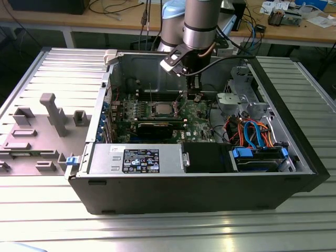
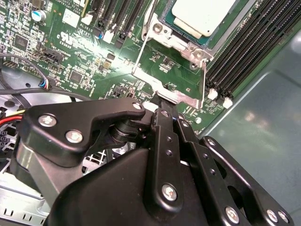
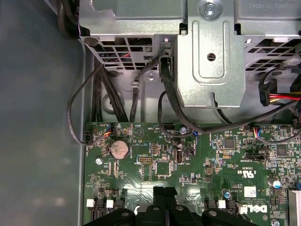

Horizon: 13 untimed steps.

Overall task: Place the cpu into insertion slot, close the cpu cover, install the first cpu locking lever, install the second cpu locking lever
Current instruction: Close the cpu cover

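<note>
Item: CPU-socket station inside an open desktop computer case (image 1: pixel 184 195). Gripper (image 2: pixel 159 104): fingers drawn together, nothing visible between them, pointing down at the green motherboard (image 2: pixel 84 61). Immediately at the fingertips: the silver tongue of the cpu cover (image 2: pixel 175 43), touching or just short of touching; contact cannot be told. The cover appears to be swung open, its frame off the chip, its tongue-to-frame axis running straight away from the fingertips. Alongside the cover: a thin metal rod (image 2: pixel 141 47), probably a locking lever, running roughly along the same line; whether it is latched cannot be told. Next outward: the cpu (image 2: pixel 202 14), dull silver top facing up, seated in the insertion slot (image 1: pixel 171 111), directly beyond the cover's tongue from the fingertips. It is square, so it has no long axis of its own, and lies level with the board. In the exterior view it sits toward the exterior view's left of the gripper. Flanking the socket, farther out: long black memory slots (image 2: pixel 244 52), parallel to the cover's axis. Opposite side of the hand, in the first wrist view: coin cell (image 3: pixel 119 149), black cables (image 3: pixel 171 101), then a metal drive cage (image 3: pixel 207 56) farthest off.
</note>
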Motion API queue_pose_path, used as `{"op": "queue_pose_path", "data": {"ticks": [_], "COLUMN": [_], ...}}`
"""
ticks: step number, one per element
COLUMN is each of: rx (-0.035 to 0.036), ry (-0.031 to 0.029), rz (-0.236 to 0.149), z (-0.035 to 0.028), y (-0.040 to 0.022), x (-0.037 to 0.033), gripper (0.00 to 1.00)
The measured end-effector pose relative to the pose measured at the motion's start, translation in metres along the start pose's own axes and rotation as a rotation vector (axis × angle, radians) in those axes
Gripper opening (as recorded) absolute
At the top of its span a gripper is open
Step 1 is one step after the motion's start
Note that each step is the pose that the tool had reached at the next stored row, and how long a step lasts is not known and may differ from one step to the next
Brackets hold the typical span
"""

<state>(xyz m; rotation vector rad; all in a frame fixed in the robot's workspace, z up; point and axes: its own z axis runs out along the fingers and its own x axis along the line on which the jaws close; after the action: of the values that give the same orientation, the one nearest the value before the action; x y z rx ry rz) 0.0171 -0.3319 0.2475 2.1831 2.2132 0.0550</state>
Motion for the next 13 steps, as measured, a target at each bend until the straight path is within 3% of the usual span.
{"op": "queue_pose_path", "data": {"ticks": [13], "rx": [0.0], "ry": [0.0], "rz": [0.0], "z": [-0.0001], "y": [-0.0018], "x": [0.0], "gripper": [0.11]}}
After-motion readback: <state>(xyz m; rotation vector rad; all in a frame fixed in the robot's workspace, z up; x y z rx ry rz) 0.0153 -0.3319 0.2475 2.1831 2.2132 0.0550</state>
